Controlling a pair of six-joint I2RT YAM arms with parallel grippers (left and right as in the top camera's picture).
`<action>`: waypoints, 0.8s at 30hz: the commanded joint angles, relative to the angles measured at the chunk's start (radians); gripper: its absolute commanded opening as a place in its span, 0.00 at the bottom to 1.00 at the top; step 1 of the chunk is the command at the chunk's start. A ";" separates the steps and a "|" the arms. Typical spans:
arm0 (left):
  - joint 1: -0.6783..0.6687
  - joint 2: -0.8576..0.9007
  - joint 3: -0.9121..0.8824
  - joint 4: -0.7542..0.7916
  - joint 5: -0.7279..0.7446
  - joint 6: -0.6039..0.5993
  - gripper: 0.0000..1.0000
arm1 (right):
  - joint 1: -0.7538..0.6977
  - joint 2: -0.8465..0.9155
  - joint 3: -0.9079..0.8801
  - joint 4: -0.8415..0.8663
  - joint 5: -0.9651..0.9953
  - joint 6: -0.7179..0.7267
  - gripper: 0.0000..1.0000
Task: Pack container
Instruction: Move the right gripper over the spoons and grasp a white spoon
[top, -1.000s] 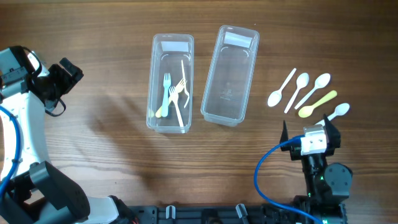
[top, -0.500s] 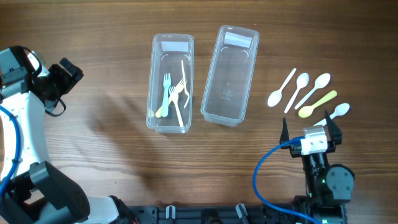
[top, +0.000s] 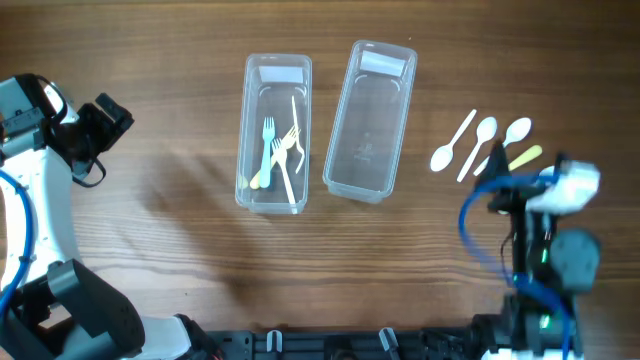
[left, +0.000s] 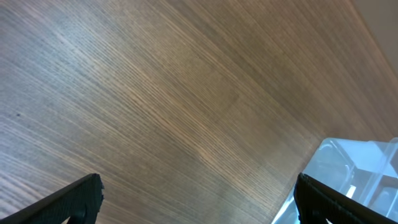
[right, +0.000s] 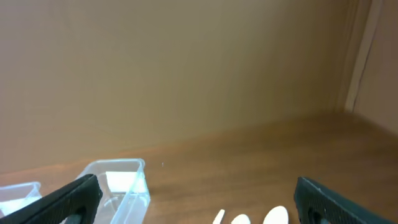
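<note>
Nearby, the right gripper (right: 198, 202) hangs with its fingers spread wide, gripping nothing, over the white and pale-yellow plastic spoons (top: 484, 132) on the wooden table (top: 180, 230). Beyond, one clear rectangular plastic container (top: 278, 75) holds green and cream plastic forks (top: 268, 150). A second clear container (top: 368, 120) stands just beside it. Far left, the left gripper (left: 199, 199) gapes equally wide, holding nothing.

overhead looks straight down on the whole counter (top: 180, 230); left wrist peers closely at it, right wrist faces level; both catch clear containers (top: 368, 110).
</note>
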 joint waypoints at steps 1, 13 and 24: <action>0.003 -0.015 0.010 0.002 -0.003 -0.009 1.00 | 0.004 0.295 0.182 -0.051 -0.001 0.045 1.00; 0.003 -0.015 0.010 0.002 -0.003 -0.009 1.00 | -0.031 0.805 0.344 -0.002 -0.027 0.222 1.00; 0.003 -0.015 0.010 0.002 -0.003 -0.009 1.00 | -0.185 0.808 0.470 -0.457 0.143 0.229 1.00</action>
